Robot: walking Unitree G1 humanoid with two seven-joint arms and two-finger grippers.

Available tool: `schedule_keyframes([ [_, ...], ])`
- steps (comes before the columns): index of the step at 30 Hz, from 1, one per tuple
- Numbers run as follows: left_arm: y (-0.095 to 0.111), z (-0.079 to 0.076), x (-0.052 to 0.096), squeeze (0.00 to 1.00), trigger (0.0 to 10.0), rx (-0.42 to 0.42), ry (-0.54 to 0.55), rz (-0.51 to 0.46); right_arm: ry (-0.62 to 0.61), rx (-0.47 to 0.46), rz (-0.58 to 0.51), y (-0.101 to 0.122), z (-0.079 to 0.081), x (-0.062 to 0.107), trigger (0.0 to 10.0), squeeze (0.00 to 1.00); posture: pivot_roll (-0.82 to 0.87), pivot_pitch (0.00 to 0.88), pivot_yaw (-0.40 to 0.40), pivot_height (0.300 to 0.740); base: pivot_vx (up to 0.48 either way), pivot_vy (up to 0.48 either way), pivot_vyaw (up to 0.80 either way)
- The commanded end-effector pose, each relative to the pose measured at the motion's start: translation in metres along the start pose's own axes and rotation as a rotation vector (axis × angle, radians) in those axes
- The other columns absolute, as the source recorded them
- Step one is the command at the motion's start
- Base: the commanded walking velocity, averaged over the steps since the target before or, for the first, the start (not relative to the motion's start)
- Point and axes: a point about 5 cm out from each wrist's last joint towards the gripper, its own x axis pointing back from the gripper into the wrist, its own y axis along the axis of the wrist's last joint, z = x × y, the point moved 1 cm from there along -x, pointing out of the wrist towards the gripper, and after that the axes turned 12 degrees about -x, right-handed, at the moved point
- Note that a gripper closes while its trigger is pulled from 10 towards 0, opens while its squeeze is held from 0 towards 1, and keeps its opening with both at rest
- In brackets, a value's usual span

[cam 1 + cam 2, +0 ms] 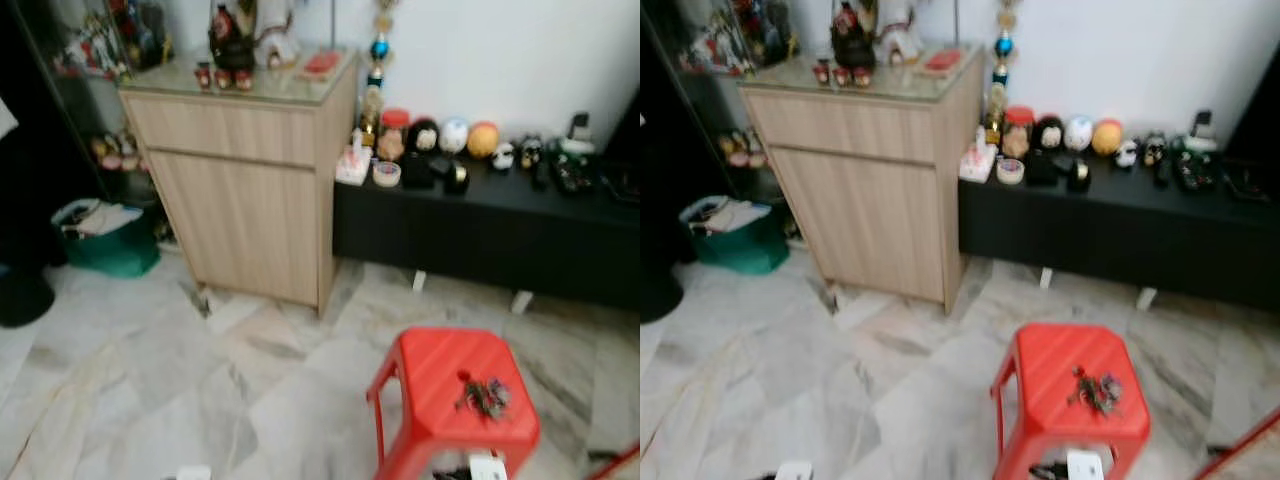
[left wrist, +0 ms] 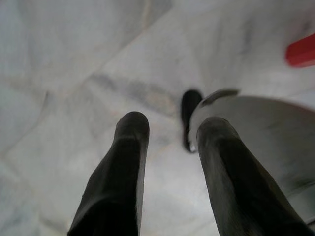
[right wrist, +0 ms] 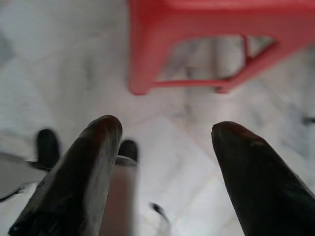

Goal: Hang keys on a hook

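Green bag holds papers, seemingly; keys atop red stool; both end effectors spread.

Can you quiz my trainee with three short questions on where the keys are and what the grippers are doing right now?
1. True or false: the keys lie on the red stool.
2. What stands left of the black bench? A wooden cabinet, B fridge, C sofa.
3. Fill in: the right gripper is ___, pointing down at the marble floor near the stool.

Key: 1 true. 2 A. 3 open; the left gripper is also open and holds nothing.
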Motion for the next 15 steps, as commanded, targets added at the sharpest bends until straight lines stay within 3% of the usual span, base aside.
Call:
schedule_keyframes([
  [1, 0.0008, -0.0026, -0.0002, 0.0, 10.0, -0.015, -0.013, -0.002, -0.005, -0.003, -0.007, 0.0024, -0.0022, 0.0, 10.0, 0.0, 0.05, 0.0, -0.024, 0.74, 0.0, 0.0, 0.0],
  [7, 0.0002, -0.0022, -0.0001, 0.0, 10.0, -0.029, -0.013, 0.0, -0.004, -0.005, -0.008, 0.0023, -0.0019, 0.0, 10.0, 0.0, 0.05, 0.0, -0.024, 0.74, 0.0, 0.0, 0.0],
  [15, 0.001, -0.0028, -0.0002, 0.0, 10.0, -0.029, -0.016, -0.006, -0.006, -0.005, -0.01, 0.0029, -0.0024, 0.0, 10.0, 0.0, 0.05, 0.0, -0.026, 0.74, 0.0, -0.445, 0.0],
])
